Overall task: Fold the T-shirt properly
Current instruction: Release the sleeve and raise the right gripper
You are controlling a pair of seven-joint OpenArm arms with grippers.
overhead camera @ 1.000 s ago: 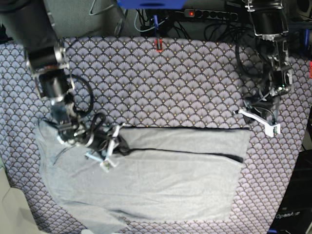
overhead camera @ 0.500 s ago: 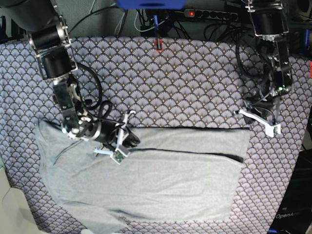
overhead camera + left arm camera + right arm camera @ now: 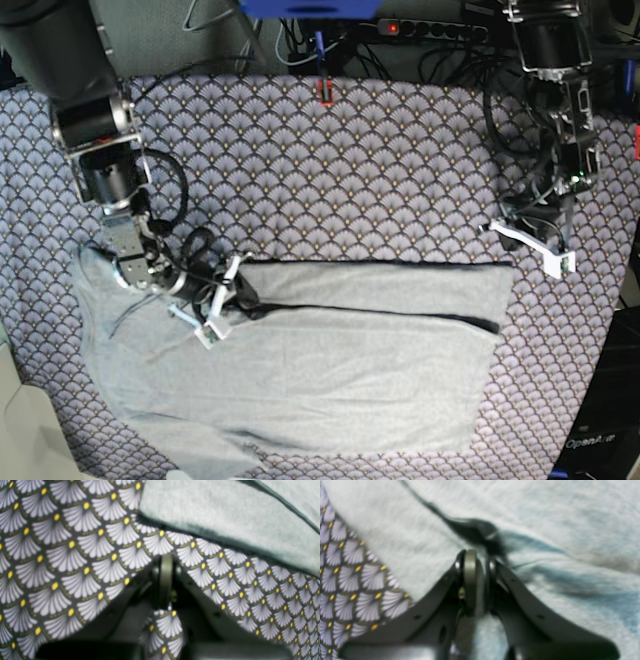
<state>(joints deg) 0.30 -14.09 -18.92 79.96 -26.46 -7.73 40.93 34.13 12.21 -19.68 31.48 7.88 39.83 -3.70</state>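
The right end effector [image 3: 222, 297] sits low on the T-shirt [image 3: 330, 350], its fingers nearly pressed together. In the right wrist view they pinch a dark ridge of fabric, most likely the neckline edge or a fold seam, gathered just ahead of the tips [image 3: 480, 555]. The grip seems meant to lift or drag that edge so the left part of the garment can be turned over. The arm behind it reaches down from the far left corner of the table [image 3: 330, 170], cables looping beside the wrist.

The left end effector [image 3: 530, 240] hovers at the right side, fingers pressed together and empty. Its wrist view shows only the fan-scale tablecloth [image 3: 62, 555] beneath it and the shirt's hem edge [image 3: 225, 520] near but apart. It appears parked clear of the cloth while the other arm works.

The T-shirt lies flat across the near half of the table, partly folded lengthwise, a sleeve spreading toward the near left.
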